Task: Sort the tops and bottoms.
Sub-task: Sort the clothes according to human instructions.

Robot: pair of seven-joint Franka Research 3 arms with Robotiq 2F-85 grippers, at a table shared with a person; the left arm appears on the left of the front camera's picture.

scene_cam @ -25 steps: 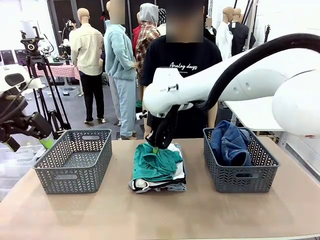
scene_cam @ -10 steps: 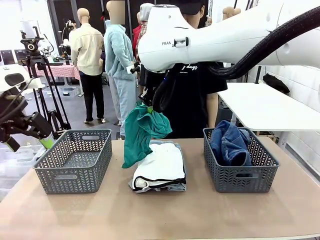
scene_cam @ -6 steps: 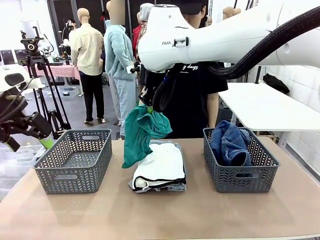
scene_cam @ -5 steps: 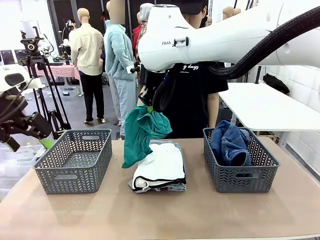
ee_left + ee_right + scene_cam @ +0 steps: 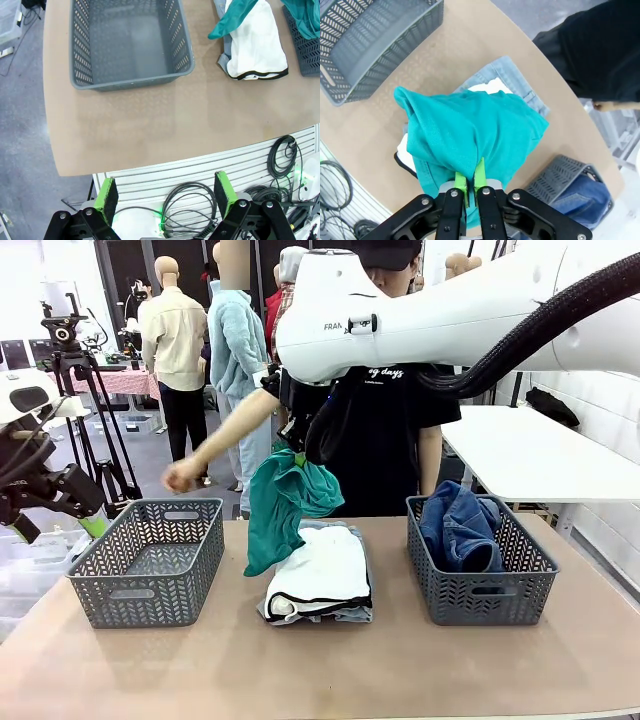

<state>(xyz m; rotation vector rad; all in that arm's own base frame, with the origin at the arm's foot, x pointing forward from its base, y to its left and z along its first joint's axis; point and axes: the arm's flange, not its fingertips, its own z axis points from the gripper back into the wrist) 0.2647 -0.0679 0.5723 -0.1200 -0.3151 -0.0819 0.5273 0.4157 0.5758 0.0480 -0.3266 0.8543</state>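
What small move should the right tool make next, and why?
Probably carry the teal shirt toward the empty basket: the right tool holds it above the white shirt, jeans lie in the other basket, and the person's hand reaches toward the empty one.

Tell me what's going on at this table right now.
The right gripper is shut on the teal-green shirt, holding it in the air above the centre pile, where the white shirt lies on the pale denim shorts. The dark blue jeans sit in the right basket. The person's hand reaches out toward the left basket. The left gripper is open, off to the side.
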